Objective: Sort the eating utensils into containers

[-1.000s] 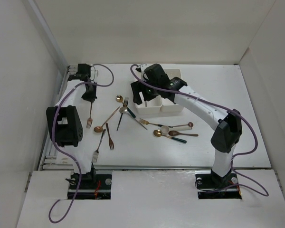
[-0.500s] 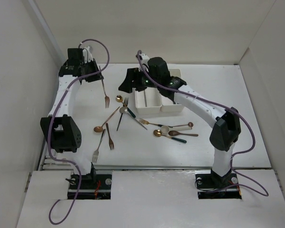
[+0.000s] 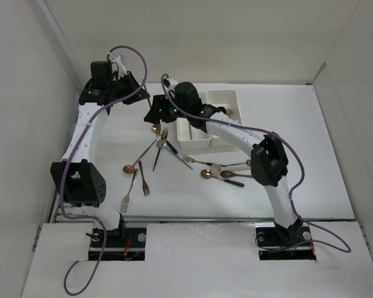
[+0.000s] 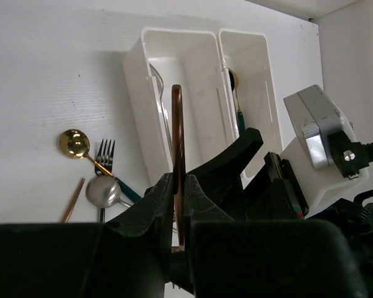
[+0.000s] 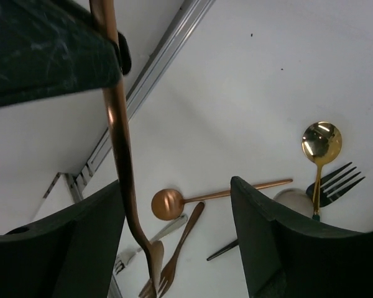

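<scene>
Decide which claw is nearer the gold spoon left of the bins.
Right. The right claw hovers just beyond the gold spoon; the left claw, holding a copper fork, is farther back-left.

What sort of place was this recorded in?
Probably a robot test cell, not a kitchen: a white table boxed by plain walls, two arms bolted at its edge, utensils scattered beside white bins.

From the left wrist, we lost the lower end of the copper fork point(image 4: 178, 143) between the left fingers point(image 4: 143, 217), and the dark bulk around them covered the near ends of both bins point(image 4: 137, 87). From the right wrist, the fork's handle ran off the top edge, its tines blurred into another fork point(image 5: 186, 236) lying beneath, and the right fingers point(image 5: 280, 248) were cut off at the bottom. From above, the held fork showed only as a thin bit of shaft between the two grippers.
</scene>
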Available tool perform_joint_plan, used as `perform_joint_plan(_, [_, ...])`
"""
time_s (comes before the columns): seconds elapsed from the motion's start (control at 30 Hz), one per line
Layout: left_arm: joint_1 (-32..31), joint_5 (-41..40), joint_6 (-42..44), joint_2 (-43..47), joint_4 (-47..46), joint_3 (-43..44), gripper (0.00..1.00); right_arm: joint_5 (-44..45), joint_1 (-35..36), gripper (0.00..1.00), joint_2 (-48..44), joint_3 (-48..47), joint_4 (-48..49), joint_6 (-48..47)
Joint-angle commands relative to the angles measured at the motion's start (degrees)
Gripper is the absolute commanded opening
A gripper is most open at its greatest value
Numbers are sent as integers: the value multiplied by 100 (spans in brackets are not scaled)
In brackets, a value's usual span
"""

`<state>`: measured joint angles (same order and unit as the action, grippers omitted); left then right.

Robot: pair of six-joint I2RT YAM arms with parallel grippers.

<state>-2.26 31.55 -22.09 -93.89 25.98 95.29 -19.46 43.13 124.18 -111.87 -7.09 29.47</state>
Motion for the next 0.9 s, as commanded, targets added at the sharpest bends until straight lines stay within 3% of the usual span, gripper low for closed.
perform_joint_plan(0.0, [-20, 220, -199, 239, -146, -150, 0, -22, 124, 70, 79, -414, 445, -56])
perform_joint_plan(0.03, [-20, 281, -200, 291, -146, -151, 0, -22, 125, 51, 80, -466, 446, -56])
perform_joint_plan(0.1, [-20, 281, -200, 292, -146, -151, 0, -22, 125, 26, 133, -467, 446, -56])
perform_joint_plan(0.13, [-20, 281, -200, 292, -146, -151, 0, -22, 125, 7, 133, -467, 446, -56])
perform_joint_plan(0.17, [-20, 334, -86, 292, -146, -203, 0, -22, 125, 0, 72, -467, 446, -56])
perform_joint_plan(0.23, [-20, 282, 212, 292, -59, -151, 0, -118, 125, 0, -138, -257, 446, -108])
perform_joint_plan(0.3, [-20, -163, 1080, 292, 240, -11, 16, -451, 64, 0, -306, -125, 446, -161])
perform_joint_plan(0.37, [-20, -709, 1914, 292, 399, 113, 24, -925, -120, 0, -534, 69, 446, -161])
perform_joint_plan(0.4, [-20, -1469, 2806, 396, 260, 61, 28, -1258, -225, 0, -605, 122, 446, -161])
perform_joint_plan(0.5, [-20, -2467, 4339, 878, -799, -649, 28, -2025, -577, 0, -773, 122, -290, -161])
perform_joint_plan(0.53, [-20, -2583, 5528, 994, -1074, -852, 28, -2244, -648, 0, -773, 26, -536, -222])
perform_joint_plan(0.6, [-73, -2584, 6581, 1257, -2046, -1563, 26, -2473, -763, 0, -773, -299, -1292, -397])
perform_joint_plan(0.67, [-73, -1997, 8009, 1662, -2691, -2047, 26, -2632, -842, 0, -720, -475, -1758, -399])
perform_joint_plan(0.77, [-73, -1258, 8729, 1865, -3976, -2699, 28, -2607, -912, 0, -807, -423, -1813, -399])
perform_joint_plan(0.8, [-73, -1100, 8974, 1865, -3873, -2647, 28, -2511, -912, 0, -808, -310, -1813, -399])
perform_joint_plan(0.87, [-3, -322, 10280, 1812, -2672, -2217, 28, -2439, -965, 0, -965, -239, -1865, -399])
